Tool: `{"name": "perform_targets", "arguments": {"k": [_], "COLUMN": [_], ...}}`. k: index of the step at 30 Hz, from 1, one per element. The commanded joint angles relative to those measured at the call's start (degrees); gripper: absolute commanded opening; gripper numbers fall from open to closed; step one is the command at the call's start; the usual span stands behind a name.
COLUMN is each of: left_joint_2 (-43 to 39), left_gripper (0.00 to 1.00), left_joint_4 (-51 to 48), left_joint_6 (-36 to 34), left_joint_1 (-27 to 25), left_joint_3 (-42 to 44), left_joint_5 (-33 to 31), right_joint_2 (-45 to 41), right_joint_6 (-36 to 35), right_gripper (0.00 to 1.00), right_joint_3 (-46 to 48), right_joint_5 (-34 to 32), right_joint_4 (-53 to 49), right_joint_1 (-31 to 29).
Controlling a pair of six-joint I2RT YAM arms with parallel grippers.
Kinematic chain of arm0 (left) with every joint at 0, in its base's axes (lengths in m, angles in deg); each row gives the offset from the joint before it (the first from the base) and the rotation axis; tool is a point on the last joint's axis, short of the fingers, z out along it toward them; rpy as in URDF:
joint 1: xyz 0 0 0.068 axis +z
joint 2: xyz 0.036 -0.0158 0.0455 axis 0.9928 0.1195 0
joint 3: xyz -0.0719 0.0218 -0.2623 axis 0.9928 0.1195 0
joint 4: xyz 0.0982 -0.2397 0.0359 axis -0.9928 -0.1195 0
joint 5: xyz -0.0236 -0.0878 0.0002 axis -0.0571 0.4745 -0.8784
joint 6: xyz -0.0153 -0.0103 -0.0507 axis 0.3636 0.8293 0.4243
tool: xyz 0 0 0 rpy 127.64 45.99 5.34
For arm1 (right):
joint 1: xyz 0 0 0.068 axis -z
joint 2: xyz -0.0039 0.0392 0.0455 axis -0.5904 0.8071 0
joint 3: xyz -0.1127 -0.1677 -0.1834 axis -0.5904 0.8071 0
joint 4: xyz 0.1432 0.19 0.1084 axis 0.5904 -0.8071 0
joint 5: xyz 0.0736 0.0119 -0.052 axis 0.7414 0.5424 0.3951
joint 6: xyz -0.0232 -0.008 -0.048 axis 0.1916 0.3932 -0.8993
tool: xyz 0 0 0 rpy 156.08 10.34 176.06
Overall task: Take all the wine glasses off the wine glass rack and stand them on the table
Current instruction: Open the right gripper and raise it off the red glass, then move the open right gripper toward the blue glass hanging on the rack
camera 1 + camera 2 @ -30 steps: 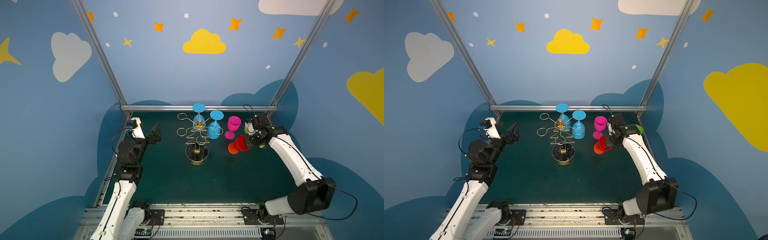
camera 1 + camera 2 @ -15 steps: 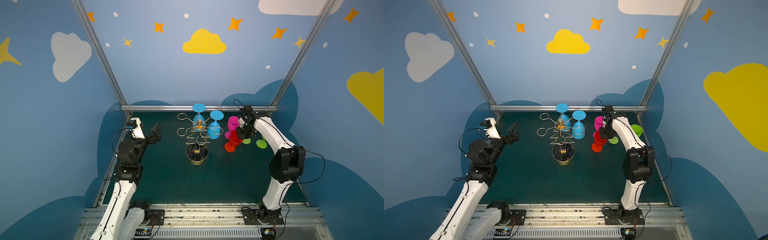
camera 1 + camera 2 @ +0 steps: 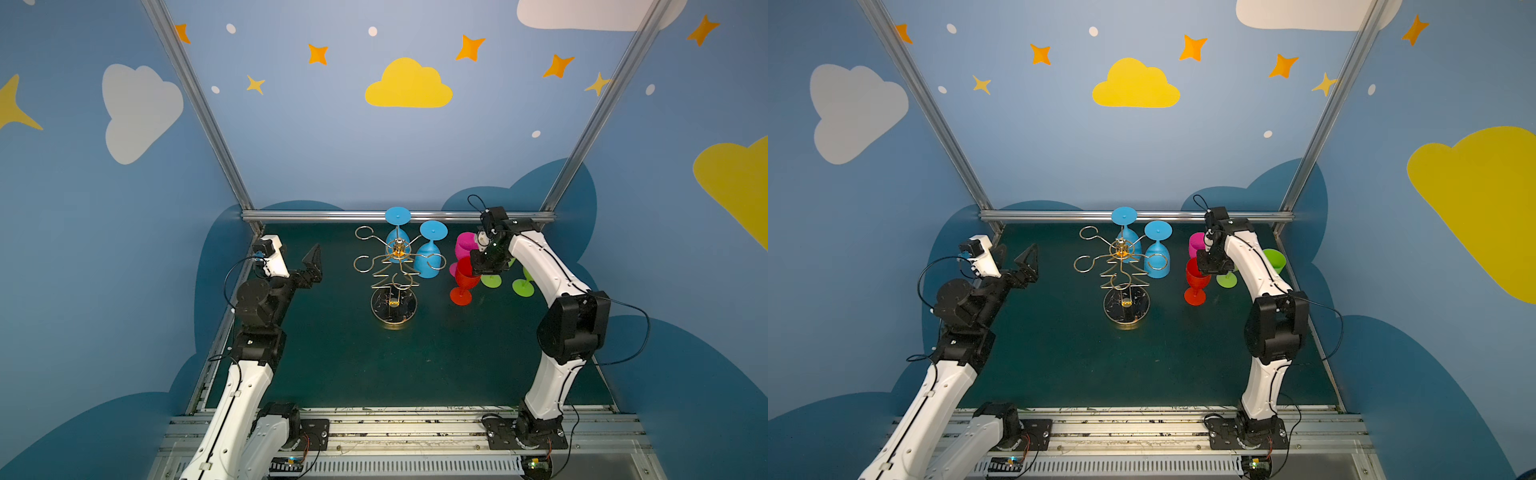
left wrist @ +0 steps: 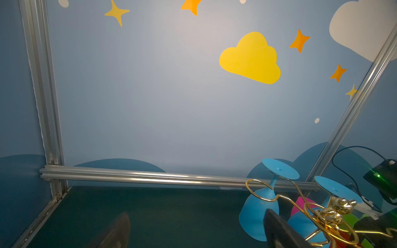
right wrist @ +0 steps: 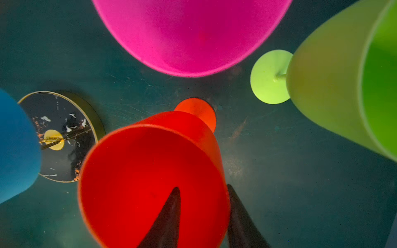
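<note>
loosely, tapered black fingers [image 5: 167,219] straddle the matte red wine glass's [image 5: 137,171] rim.

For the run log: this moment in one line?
red glass: upright on table, right fingers astride rim | rack: two blue glasses | left fingers: open

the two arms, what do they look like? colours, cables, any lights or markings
Both the left arm and right arm have smooth white shells between bulky black joints. Each ends in black, pointed jaws. A thin black cable loops off each arm. The left wrist carries a small white camera. No lettering is readable.
</note>
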Motion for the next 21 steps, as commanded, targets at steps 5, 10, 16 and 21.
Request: {"name": "perform_targets", "arguments": {"k": [5, 10, 16, 21], "left_joint_2": [-0.33, -0.54, -0.7, -0.95], "left_gripper": [0.96, 0.96, 0.96, 0.96], "left_joint_4": [-0.24, -0.19, -0.13, -0.04], "left_joint_6": [-0.42, -0.37, -0.33, -0.17], "left_joint_1": [0.29, 0.31, 0.31, 0.31], "left_joint_3": [0.24, 0.32, 0.35, 0.43], "left_joint_5": [-0.97, -1.19, -1.37, -1.49], "right_joint_2": [-8.06, -17.51, -33.36, -32.17], "right_joint_6": [1.69, 3.5, 21.54, 29.0], "right_gripper": [0.38, 0.38, 0.47, 0.5], "right_joint_3": [-1.68, 3.05, 26.75, 27.65], "right_joint_5": [5.11, 15.74, 31.62, 35.0], "right_joint_4": [-0.6, 6.27, 45.33, 53.12], "right_joint_1": [2.55, 4.48, 5.47, 4.67]}}
